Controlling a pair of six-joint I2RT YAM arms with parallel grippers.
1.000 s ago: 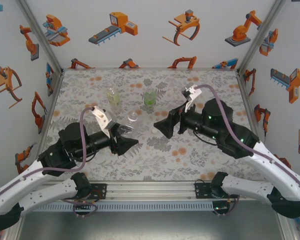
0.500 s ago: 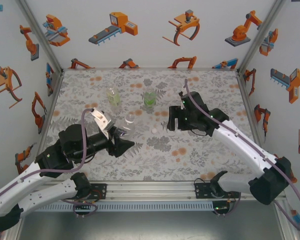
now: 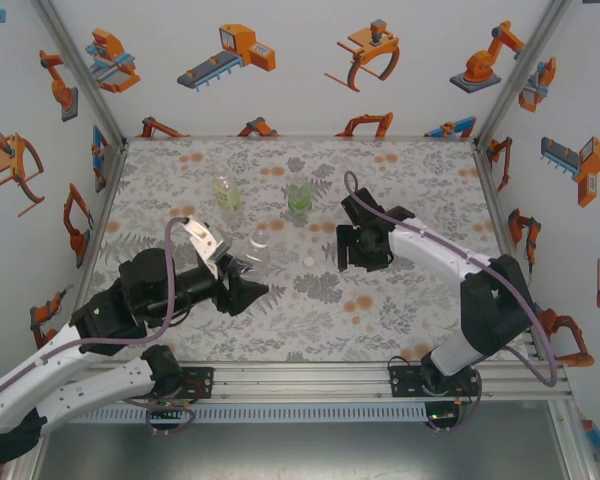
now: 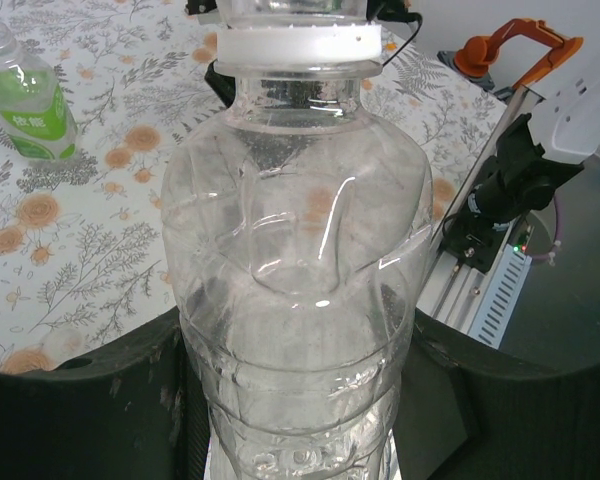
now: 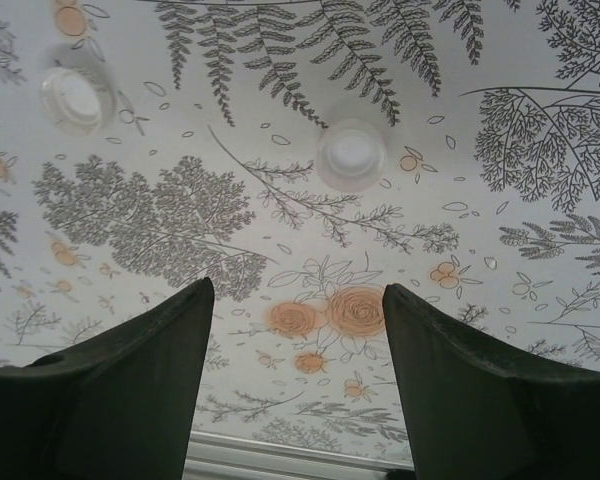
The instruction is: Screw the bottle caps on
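while the left gripper point(image 3: 242, 285) clamps the clear bottle point(image 4: 300, 250), whose neck looks uncapped, the right gripper point(image 5: 297, 300) hangs spread and empty over the table point(image 3: 380, 320) with two loose caps point(image 5: 350, 152) lying just ahead. farther back stand two green bottles point(image 3: 299, 197), caps impossible to judge, so most screwing seems left.
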